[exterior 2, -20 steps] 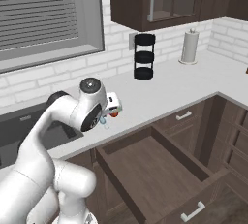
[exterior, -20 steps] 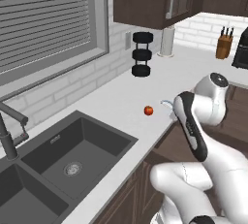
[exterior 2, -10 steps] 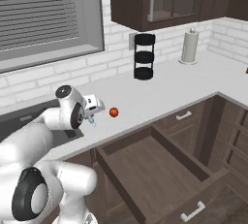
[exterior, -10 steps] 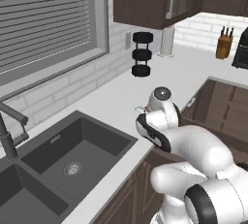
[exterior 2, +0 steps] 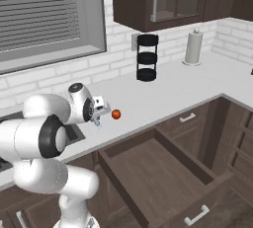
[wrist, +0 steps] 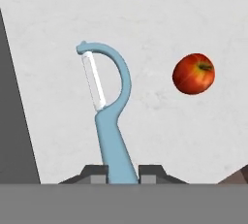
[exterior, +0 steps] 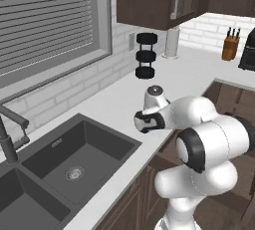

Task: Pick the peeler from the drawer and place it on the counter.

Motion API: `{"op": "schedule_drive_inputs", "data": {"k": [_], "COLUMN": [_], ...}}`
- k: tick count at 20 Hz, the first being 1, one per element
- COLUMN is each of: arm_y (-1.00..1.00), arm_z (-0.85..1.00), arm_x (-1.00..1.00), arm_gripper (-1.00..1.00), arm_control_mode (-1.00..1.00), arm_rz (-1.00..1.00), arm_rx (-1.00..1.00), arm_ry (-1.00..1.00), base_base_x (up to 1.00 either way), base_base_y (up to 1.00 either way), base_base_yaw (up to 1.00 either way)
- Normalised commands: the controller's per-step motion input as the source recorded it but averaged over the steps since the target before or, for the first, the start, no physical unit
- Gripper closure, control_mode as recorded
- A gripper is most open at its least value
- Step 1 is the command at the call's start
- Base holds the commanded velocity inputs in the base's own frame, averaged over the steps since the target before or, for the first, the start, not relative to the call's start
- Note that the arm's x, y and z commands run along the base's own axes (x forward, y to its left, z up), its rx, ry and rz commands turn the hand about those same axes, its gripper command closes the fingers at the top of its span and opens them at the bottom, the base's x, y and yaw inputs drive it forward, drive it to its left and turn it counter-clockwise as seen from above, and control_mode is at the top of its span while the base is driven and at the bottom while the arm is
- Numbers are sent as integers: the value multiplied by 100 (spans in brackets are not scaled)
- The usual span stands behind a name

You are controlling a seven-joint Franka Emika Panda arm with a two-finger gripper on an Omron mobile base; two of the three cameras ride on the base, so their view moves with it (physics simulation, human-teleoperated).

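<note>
Pincer [wrist: 122, 173] is clamped on the peeler [wrist: 107, 116] by its pale blue handle; head and blade stick out ahead of the tips over the off-white desk [wrist: 160, 19]. So the peeler is out of the drawer [exterior 2: 163, 172], which stands pulled open and looks bare inside from the right base view. You're in the place step.

From the right base view the pincer [exterior 2: 97, 116] sits over the front strip of the desk, with the sink [exterior: 74, 159] on one side and the red fruit [exterior 2: 116, 114] just beside it on the other.

How I'd do it:
- Lower straight down; don't sweep toward the fruit [wrist: 193, 73], it's round and will likely roll if nudged.
- Keep off the sink edge, the dark band at the left of the hand view. A peeler dropped there could slide in.
- Height above the desk can't be read from these frames, so descend slowly until the head is about touching before letting go.
- Open the jaws fully, then lift straight up so the tips don't drag the handle.
</note>
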Motion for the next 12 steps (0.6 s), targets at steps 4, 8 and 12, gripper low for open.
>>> {"op": "schedule_drive_inputs", "data": {"k": [4,8,12], "arm_y": [0,-3,-42], "arm_z": [-6,22,99], "arm_x": [19,-16,-60], "arm_gripper": [-100,-100,-100], "arm_control_mode": [-100,-100,-100], "arm_rz": [0,0,-1], "arm_rx": [0,0,6], "arm_ry": [5,-1,-1], "base_base_x": [0,0,0], "base_base_y": [0,0,0], "base_base_yaw": [0,0,0]}}
